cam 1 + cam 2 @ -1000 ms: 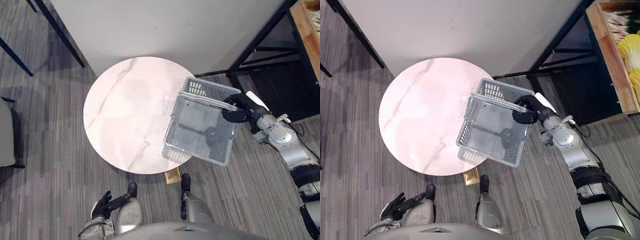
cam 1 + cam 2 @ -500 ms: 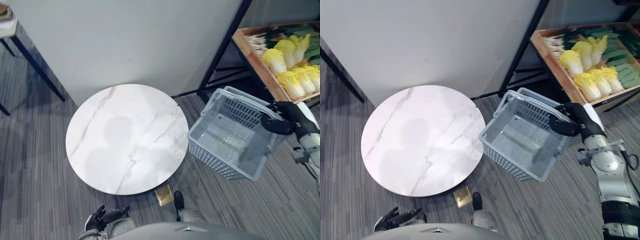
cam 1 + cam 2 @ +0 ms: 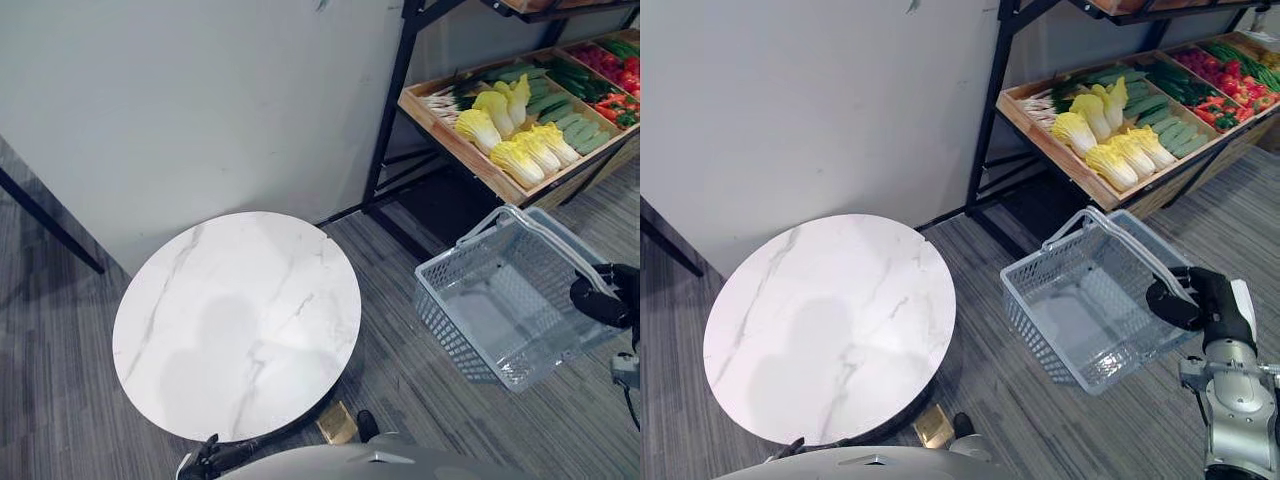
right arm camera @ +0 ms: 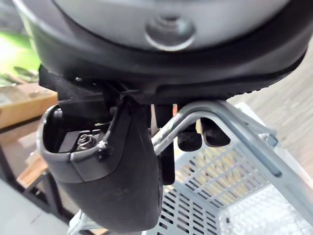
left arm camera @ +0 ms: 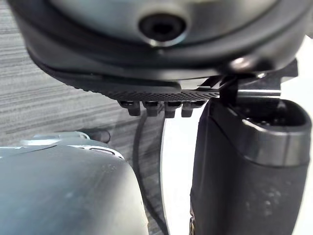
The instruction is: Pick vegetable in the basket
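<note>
An empty grey plastic basket (image 3: 455, 335) hangs tilted above the floor, right of the round table. My right hand (image 3: 1200, 298) is shut on its plastic handle (image 4: 234, 127), with fingers curled over the bar and the thumb (image 4: 112, 166) beside it. Behind the basket, a wooden shelf crate (image 3: 1040, 130) holds yellow-green napa cabbages (image 3: 515, 140), green cucumbers (image 3: 1175, 130) and red peppers (image 3: 1215, 105). My left hand (image 3: 203, 462) hangs low by the table's near edge, fingers relaxed and holding nothing.
A round white marble table (image 3: 237, 325) stands on the grey carpet at the left, against a pale wall. The shelf's black metal post (image 3: 392, 110) rises between the table and the crate. A small brass plate (image 3: 337, 423) lies on the floor by the table.
The camera has swung right, bringing the vegetable shelf into view. My right hand has carried the basket off the table's edge and out toward the shelf, still gripping the handle.
</note>
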Available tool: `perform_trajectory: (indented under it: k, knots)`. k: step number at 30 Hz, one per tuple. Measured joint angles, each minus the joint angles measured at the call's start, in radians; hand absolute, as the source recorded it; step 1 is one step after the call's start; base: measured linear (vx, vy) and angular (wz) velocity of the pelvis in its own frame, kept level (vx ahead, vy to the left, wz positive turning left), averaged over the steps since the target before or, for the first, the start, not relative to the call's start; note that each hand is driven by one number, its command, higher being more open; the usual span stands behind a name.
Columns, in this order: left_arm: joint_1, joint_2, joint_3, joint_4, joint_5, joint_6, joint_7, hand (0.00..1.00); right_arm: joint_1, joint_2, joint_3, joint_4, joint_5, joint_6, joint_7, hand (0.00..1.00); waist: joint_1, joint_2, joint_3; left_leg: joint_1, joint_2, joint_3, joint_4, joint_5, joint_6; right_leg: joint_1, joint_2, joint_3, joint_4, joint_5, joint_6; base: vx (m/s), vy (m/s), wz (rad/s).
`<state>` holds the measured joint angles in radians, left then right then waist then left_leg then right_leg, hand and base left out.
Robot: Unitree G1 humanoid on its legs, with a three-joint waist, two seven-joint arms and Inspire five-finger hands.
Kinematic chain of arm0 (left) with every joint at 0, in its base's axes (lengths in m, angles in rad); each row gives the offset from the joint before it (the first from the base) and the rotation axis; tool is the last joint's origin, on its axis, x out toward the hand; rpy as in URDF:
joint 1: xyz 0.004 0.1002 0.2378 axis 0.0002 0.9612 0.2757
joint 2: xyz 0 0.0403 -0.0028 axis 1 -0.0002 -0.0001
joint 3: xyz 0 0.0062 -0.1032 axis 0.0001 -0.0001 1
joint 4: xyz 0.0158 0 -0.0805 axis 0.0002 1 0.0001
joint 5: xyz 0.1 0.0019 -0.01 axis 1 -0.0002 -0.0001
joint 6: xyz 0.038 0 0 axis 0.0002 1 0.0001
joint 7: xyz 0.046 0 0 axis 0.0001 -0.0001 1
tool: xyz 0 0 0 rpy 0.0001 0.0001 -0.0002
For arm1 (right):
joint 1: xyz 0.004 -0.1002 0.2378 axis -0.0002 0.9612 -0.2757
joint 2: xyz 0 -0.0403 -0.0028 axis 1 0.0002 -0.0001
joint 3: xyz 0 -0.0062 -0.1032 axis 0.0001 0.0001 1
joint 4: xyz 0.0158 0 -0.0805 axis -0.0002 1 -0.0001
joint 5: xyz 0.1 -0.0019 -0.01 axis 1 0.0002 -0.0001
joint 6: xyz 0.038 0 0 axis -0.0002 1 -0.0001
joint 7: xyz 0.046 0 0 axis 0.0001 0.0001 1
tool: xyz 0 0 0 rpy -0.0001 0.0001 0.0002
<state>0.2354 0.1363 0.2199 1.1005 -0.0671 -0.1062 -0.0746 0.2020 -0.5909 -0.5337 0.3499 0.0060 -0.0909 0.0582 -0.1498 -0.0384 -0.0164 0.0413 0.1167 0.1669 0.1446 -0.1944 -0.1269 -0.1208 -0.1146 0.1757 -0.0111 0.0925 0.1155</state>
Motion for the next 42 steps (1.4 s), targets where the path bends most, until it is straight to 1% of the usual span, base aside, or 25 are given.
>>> perform_trajectory:
  k: [2, 4, 7, 9, 11, 12, 14, 16, 17, 21, 28, 32, 35, 40, 42]
  knots:
    - [0.001, 0.001, -0.008, 0.000, 0.000, 0.000, 0.000, 1.00, 0.025, 0.067, -0.037, 0.001, 0.000, 0.013, -0.022, 0.00, -0.004, 0.006, -0.004, 0.002, 0.000, 0.002, 0.007, -0.008, 0.001, -0.001, 0.002, 0.001, 0.012, -0.008, -0.007, 0.03, 0.038, -0.04]
    - [0.004, 0.001, -0.009, 0.000, 0.000, 0.000, 0.000, 1.00, 0.033, 0.110, -0.047, 0.002, 0.000, 0.023, -0.038, 0.00, -0.011, 0.009, -0.005, 0.004, 0.000, 0.009, 0.011, -0.013, 0.002, -0.001, 0.002, 0.007, 0.012, -0.009, -0.008, 0.02, 0.040, -0.07]
    - [0.004, 0.001, -0.010, 0.000, 0.000, 0.001, 0.000, 1.00, 0.055, 0.159, -0.056, 0.002, 0.000, 0.038, -0.041, 0.00, -0.015, 0.015, -0.009, 0.007, -0.001, 0.017, 0.011, -0.017, 0.004, -0.002, 0.002, 0.014, 0.013, -0.010, -0.011, 0.01, 0.031, -0.08]
    - [0.005, 0.000, -0.011, 0.001, 0.000, 0.001, 0.000, 1.00, 0.063, 0.169, -0.056, 0.002, 0.000, 0.053, -0.041, 0.00, -0.015, 0.023, -0.014, 0.011, -0.001, 0.022, 0.011, -0.020, 0.005, -0.002, 0.004, 0.018, 0.014, -0.012, -0.013, 0.02, 0.024, -0.08]
    - [0.003, 0.000, -0.011, 0.001, 0.000, 0.001, 0.001, 1.00, 0.063, 0.170, -0.056, 0.009, 0.000, 0.063, -0.041, 0.00, -0.016, 0.034, -0.013, 0.020, 0.000, 0.026, 0.009, -0.023, 0.005, -0.002, 0.007, 0.022, 0.026, -0.020, -0.016, 0.02, 0.023, -0.07]
    - [0.004, 0.000, -0.012, 0.001, 0.000, 0.001, 0.002, 1.00, 0.063, 0.171, -0.056, 0.009, 0.000, 0.063, -0.043, 0.00, -0.015, 0.037, -0.015, 0.023, 0.000, 0.027, 0.009, -0.024, 0.005, -0.001, 0.007, 0.023, 0.030, -0.024, -0.013, 0.00, 0.000, 0.00]
    - [0.003, 0.000, -0.013, 0.001, -0.001, 0.001, 0.004, 1.00, 0.061, 0.171, -0.056, 0.009, 0.000, 0.063, -0.044, 0.00, -0.011, 0.038, -0.014, 0.024, 0.001, 0.029, 0.009, -0.024, 0.005, -0.001, 0.009, 0.024, 0.031, -0.024, -0.013, 0.00, 0.005, -0.02]
    - [0.006, 0.000, -0.014, 0.001, -0.001, 0.002, 0.005, 1.00, 0.059, 0.171, -0.056, 0.009, 0.000, 0.063, -0.047, 0.00, -0.001, 0.038, -0.014, 0.032, 0.004, 0.034, 0.010, -0.027, 0.004, 0.000, 0.013, 0.028, 0.038, -0.029, -0.013, 0.01, 0.011, -0.08]
    - [0.009, -0.001, -0.014, 0.001, -0.001, 0.002, 0.006, 1.00, 0.059, 0.171, -0.056, 0.009, 0.000, 0.063, -0.049, 0.00, 0.008, 0.039, -0.014, 0.038, 0.007, 0.038, 0.013, -0.032, 0.002, 0.001, 0.017, 0.029, 0.051, -0.037, -0.014, 0.01, 0.011, -0.07]
    - [0.011, -0.001, -0.014, 0.001, -0.002, 0.003, 0.012, 1.00, 0.053, 0.171, -0.054, 0.009, 0.000, 0.063, -0.049, 0.00, 0.018, 0.042, -0.011, 0.039, 0.018, 0.044, 0.049, -0.055, 0.001, 0.002, 0.028, 0.040, 0.071, -0.050, -0.013, 0.01, 0.023, -0.07]
    - [0.035, -0.003, -0.008, 0.000, -0.002, 0.006, 0.019, 1.00, 0.056, 0.171, -0.054, 0.009, 0.001, 0.063, -0.049, 0.00, 0.013, 0.047, -0.005, 0.043, 0.021, 0.065, 0.081, -0.084, 0.006, 0.002, 0.032, 0.059, 0.086, -0.061, -0.009, 0.02, 0.037, -0.10]
    - [0.040, -0.002, -0.004, 0.000, -0.002, 0.007, 0.020, 1.00, 0.057, 0.171, -0.054, 0.009, 0.001, 0.063, -0.049, 0.00, 0.013, 0.052, 0.011, 0.060, 0.027, 0.087, 0.111, -0.110, 0.008, 0.002, 0.043, 0.080, 0.121, -0.083, -0.005, 0.03, 0.037, -0.16]
    - [0.040, -0.003, 0.009, -0.001, -0.002, 0.009, 0.021, 1.00, 0.057, 0.176, -0.054, 0.009, 0.001, 0.063, -0.048, 0.00, 0.017, 0.055, 0.018, 0.077, 0.035, 0.106, 0.123, -0.126, 0.007, 0.006, 0.054, 0.097, 0.134, -0.089, 0.001, 0.02, 0.026, -0.18]
    - [0.036, -0.003, 0.016, -0.011, -0.001, 0.015, 0.022, 1.00, 0.061, 0.178, -0.055, 0.009, 0.002, 0.063, -0.049, 0.00, 0.014, 0.051, 0.040, 0.092, 0.035, 0.119, 0.135, -0.139, 0.010, 0.015, 0.057, 0.109, 0.142, -0.093, 0.002, 0.00, 0.014, -0.07]
    - [0.035, -0.002, 0.018, -0.012, -0.001, 0.019, 0.024, 1.00, 0.065, 0.204, -0.065, 0.008, 0.002, 0.063, -0.049, 0.00, 0.013, 0.046, 0.044, 0.102, 0.036, 0.124, 0.134, -0.140, 0.010, 0.015, 0.060, 0.114, 0.156, -0.102, 0.003, 0.00, -0.003, -0.07]
